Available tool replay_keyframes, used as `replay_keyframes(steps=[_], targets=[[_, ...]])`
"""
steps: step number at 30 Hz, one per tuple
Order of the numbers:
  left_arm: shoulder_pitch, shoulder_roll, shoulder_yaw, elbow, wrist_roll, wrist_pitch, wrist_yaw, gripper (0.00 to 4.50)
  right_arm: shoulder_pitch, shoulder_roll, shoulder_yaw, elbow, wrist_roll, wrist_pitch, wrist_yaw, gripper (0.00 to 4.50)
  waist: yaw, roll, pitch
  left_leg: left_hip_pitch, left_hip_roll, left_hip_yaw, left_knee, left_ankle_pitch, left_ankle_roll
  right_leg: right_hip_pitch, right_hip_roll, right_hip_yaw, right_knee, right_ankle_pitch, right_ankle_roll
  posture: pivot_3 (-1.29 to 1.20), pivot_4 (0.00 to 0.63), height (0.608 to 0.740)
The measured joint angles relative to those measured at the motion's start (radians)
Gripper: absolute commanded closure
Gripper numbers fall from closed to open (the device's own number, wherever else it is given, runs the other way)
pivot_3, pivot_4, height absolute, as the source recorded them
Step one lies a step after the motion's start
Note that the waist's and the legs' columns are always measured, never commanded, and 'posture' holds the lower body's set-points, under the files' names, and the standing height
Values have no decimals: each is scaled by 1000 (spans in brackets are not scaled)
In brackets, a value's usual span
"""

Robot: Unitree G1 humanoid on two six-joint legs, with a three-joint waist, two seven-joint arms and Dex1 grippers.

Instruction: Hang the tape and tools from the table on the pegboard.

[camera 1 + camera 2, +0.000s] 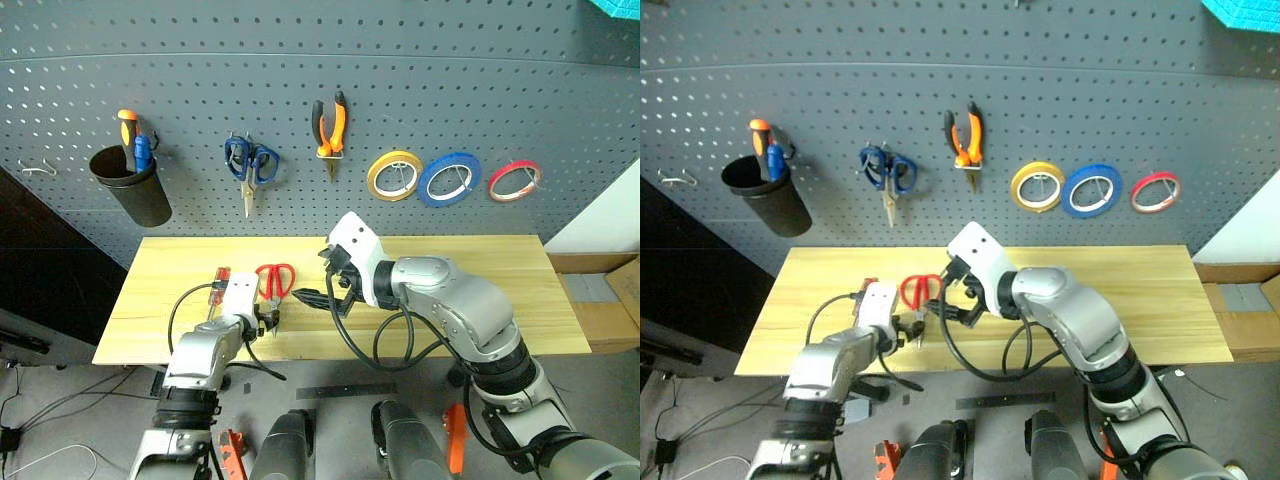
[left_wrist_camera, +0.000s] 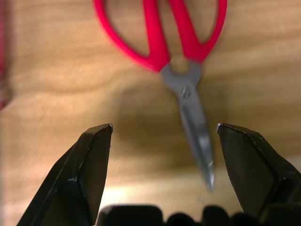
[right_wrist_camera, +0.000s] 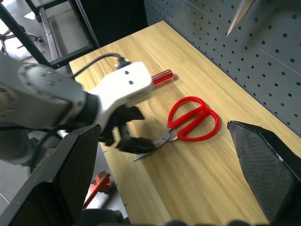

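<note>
Between our left gripper's (image 2: 160, 141) spread fingers lie the red scissors' (image 2: 186, 70) blades — we're mid-reach; next, close on them. Right gripper (image 1: 335, 285) hangs released.

Table (image 1: 480, 290) right half bare, passable; red scissors (image 1: 275, 279) and screwdriver (image 1: 217, 285) crowd left front edge.

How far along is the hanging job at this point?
Done: the blue tape and the pliers hang on the pegboard. In hand: nothing gripped; the open left gripper is poised over the blades of the red scissors, which lie flat on the table. The right gripper is open and empty. Left: the scissors and the red screwdriver, both on the table.
</note>
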Motion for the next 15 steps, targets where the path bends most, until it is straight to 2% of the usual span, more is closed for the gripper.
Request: replay_keyframes(steps=[7, 10, 15], targets=[[-73, -38, 36, 153, 17, -73, 37, 652, 0, -7, 9, 0, 0, 0, -17, 29, -2, 0, 0, 0, 0, 0, -2, 0, 0, 0, -2, 0, -1, 0, 0, -78, 212, 740], [-84, -42, 40, 178, 21, -92, 34, 1276, 0, -9, 9, 0, 1, 0, -21, 0, -2, 0, 0, 0, 0, 1, -1, 0, 0, 0, -2, 0, -1, 0, 0, -85, 211, 740], [-86, -40, 35, 211, 32, -151, 18, 2985, 0, -11, 9, 0, 1, 2, -35, 0, -3, 0, 0, 0, 0, 1, -1, 0, 0, 0, -2, 0, -1, 0, 0, -90, 210, 740]])
